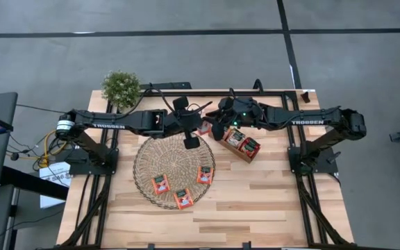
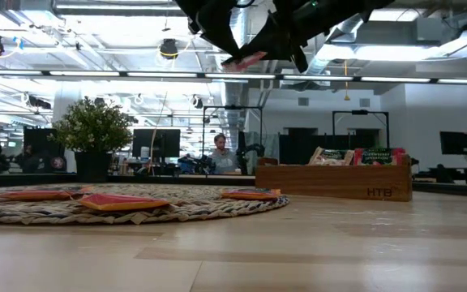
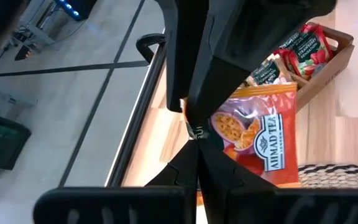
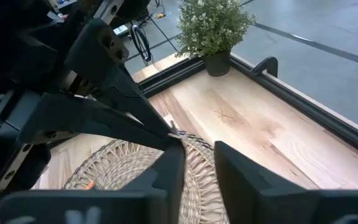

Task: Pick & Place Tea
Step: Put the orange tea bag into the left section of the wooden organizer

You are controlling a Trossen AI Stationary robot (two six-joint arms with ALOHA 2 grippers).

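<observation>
1. An open workshop hall runs behind the pale wooden plank surface (image 1: 255, 201), with a seated person (image 2: 220, 154) far off at desks; the near half of the surface lies bare.
2. A round woven wicker mat (image 1: 160, 156) sits left of centre with three red-orange square tea sachets (image 1: 182, 198) lying flat on its near part.
3. Just right of the mat stands a brown wooden compartment tray (image 1: 236, 153), angled, with more sachets upright inside.
4. A small green potted plant (image 1: 121, 87) stands at the far left corner.
5. Both arms reach inward over the far edge and meet above the gap between mat and tray.
6. The left fingers (image 3: 194, 134) are clamped on the edge of a red-orange tea sachet with a fruit picture (image 3: 253, 134), held high in the air.
7. The right fingers (image 4: 197, 162) hover parted, holding nothing, just beside that sachet.
</observation>
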